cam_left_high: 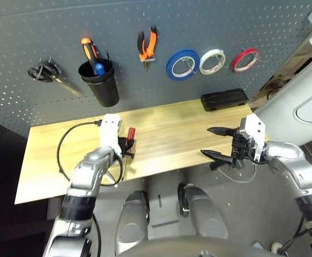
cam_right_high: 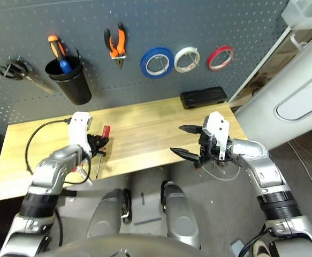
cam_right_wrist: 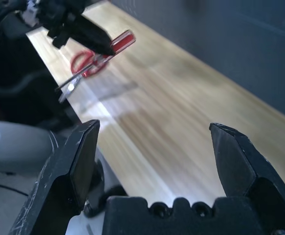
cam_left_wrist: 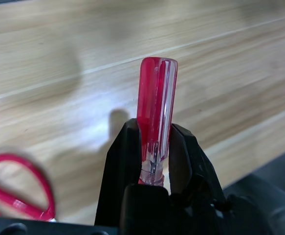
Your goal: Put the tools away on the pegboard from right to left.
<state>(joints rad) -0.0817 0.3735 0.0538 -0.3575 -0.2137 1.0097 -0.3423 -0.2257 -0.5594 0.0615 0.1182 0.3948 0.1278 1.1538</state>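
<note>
My left gripper [cam_left_high: 128,143] is shut on the red-handled screwdriver [cam_left_wrist: 157,103], whose clear red handle sticks out past the fingertips well above the wooden table [cam_left_high: 172,128]. The red-handled scissors [cam_right_wrist: 86,63] lie on the table right beside that gripper. On the pegboard [cam_left_high: 198,27] hang the orange-and-black pliers [cam_left_high: 147,47] and, at the far right, the thin red tape ring [cam_left_high: 245,59]. My right gripper [cam_left_high: 206,141] stands open and holds nothing, over the table's right front edge.
A black cup [cam_left_high: 101,80] holding an orange-handled screwdriver, black-handled scissors [cam_left_high: 48,72], a blue tape roll [cam_left_high: 183,65] and a white one [cam_left_high: 212,61] are also on the board. A black box [cam_left_high: 224,99] sits at the table's back right. A black cable [cam_left_high: 62,144] loops by my left arm.
</note>
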